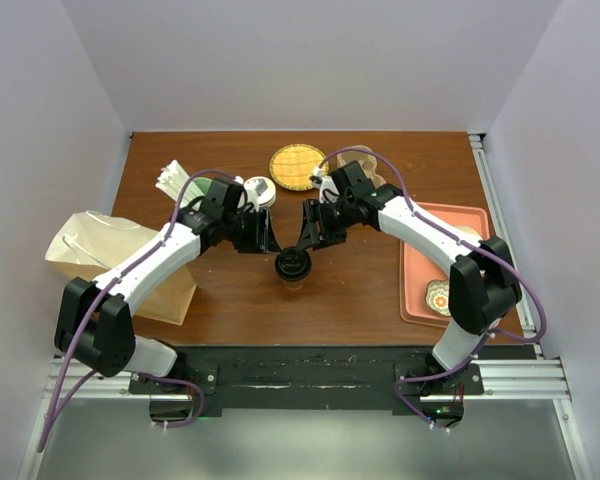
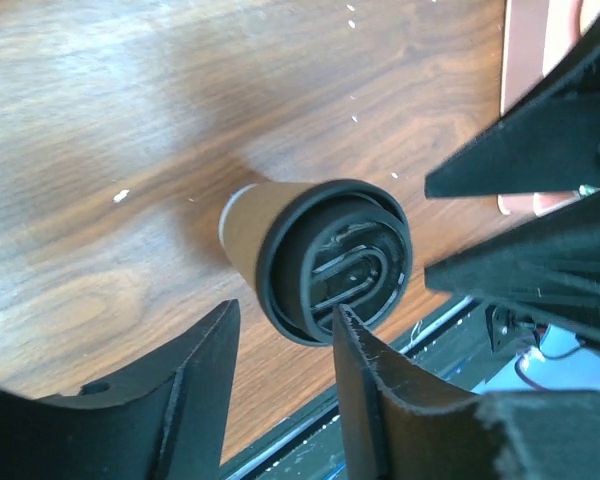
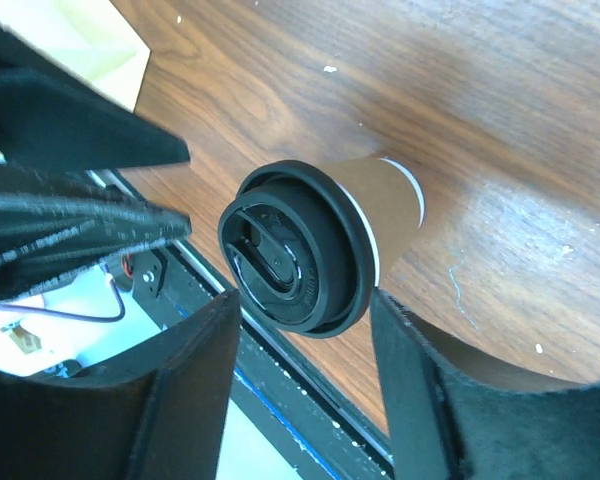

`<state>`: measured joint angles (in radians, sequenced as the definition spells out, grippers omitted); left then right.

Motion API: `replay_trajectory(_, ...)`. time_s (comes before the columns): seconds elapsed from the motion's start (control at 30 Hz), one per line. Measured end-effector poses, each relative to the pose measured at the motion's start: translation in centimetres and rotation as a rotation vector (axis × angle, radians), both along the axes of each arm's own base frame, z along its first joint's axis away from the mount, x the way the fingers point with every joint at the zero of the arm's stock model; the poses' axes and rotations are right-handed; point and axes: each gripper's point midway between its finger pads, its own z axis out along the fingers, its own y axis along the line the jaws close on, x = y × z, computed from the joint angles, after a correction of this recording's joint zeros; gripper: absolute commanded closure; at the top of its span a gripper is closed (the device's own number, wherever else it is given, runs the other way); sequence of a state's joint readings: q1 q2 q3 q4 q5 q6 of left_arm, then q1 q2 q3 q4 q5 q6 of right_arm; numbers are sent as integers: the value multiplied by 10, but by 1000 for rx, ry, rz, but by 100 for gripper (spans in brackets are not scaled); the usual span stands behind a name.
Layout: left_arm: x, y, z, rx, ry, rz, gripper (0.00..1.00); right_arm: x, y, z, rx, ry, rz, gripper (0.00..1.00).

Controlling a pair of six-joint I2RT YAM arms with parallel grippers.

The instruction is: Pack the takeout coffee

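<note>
Standing upright mid-table, the coffee cup (image 1: 293,268) looks light, thin-walled, crushable; take its paper wall just under the lid (image 3: 290,250). The left gripper (image 1: 264,240) at its 11 o'clock and right gripper (image 1: 311,236) at 1 o'clock hang spread, empty.

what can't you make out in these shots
- Paper bag mouth: top view. The left arm lies across the bag, so I cannot tell if it is open or shut.
- Tray contents: top view, partly behind the right arm.
- Lettering on the lid of the coffee cup: right wrist view, too small to read.
- Cup's base: top view, hidden beneath the lid.
</note>
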<state>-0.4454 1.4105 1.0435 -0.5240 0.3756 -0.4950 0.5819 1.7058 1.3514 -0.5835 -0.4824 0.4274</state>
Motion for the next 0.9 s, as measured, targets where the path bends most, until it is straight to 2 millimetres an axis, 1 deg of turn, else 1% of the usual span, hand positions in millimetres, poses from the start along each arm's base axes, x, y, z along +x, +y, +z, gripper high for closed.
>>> replay_trajectory(0.03,-3,-3,1,-7,1,-15,55,1,-1,0,-1,-1,-5,47)
replay_trajectory(0.1,-7,-10,2,-17,0,-44,55,3,-5,-1,-2,1,-15,49)
replay_trajectory(0.2,-14,-19,1,-23,2,-83,57,3,-17,-7,-6,19,-36,51)
replay_trajectory(0.3,-19,-25,-5,-11,13,-108,59,-1,-27,-16,-5,47,-51,52)
replay_trajectory(0.37,-20,-26,-10,2,25,-115,60,-4,-30,-21,3,66,-49,52)
replay_trajectory(0.53,-20,-23,-22,40,41,-115,61,-14,-26,-26,49,93,-14,55)
replay_trajectory(0.73,-17,-21,-24,62,29,-110,63,-17,-23,-31,72,95,5,63)
replay_trajectory(0.9,-16,-21,-26,73,27,-107,64,-19,-26,-37,71,97,1,67)
